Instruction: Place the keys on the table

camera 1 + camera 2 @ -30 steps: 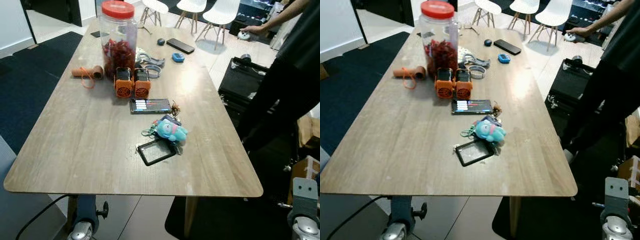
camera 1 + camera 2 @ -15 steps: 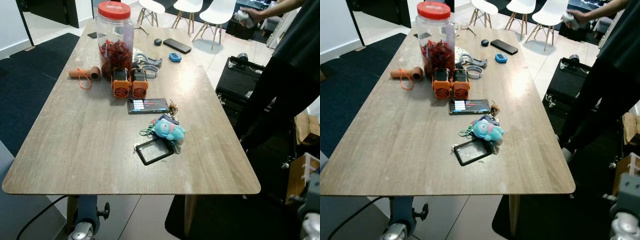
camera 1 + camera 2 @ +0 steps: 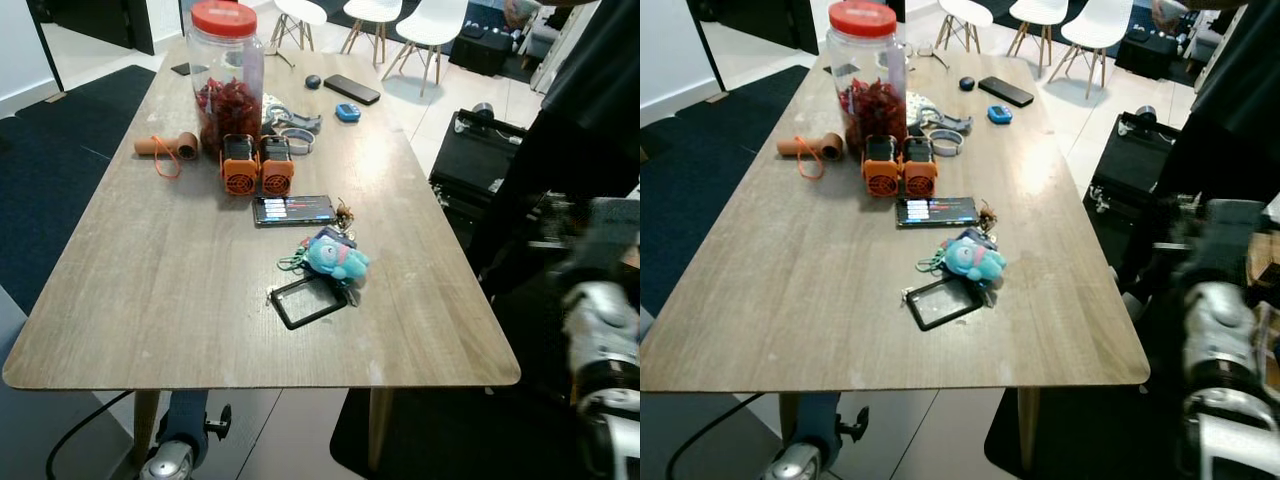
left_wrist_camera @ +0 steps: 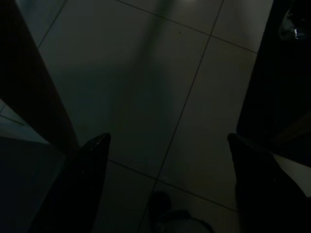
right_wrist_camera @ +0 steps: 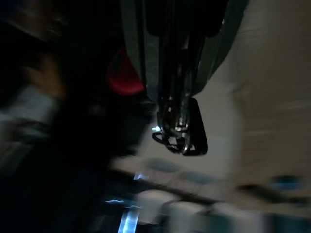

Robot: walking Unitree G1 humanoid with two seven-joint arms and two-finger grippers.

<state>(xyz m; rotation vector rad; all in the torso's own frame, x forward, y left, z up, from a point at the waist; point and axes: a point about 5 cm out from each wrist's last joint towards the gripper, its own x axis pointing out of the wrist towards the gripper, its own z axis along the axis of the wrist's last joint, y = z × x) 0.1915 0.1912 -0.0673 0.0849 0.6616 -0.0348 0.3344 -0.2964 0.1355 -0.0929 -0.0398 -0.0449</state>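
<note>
My right gripper is shut on the keys: a metal ring with a black fob dangles below the closed fingers. The right wrist view is motion-blurred. In the eye views my right arm is lifted beside the right edge of the wooden table, blurred, off the tabletop. My left gripper hangs open over dark floor tiles under the table, with nothing between its fingers.
On the table lie a blue plush keychain, a black card holder, a phone, two orange devices and a red-lidded jar. A person in black stands right of the table by a black case.
My right arm has risen from the lower right corner to table height beside the right edge. The person's hand has lifted higher. The camera shifted slightly.
</note>
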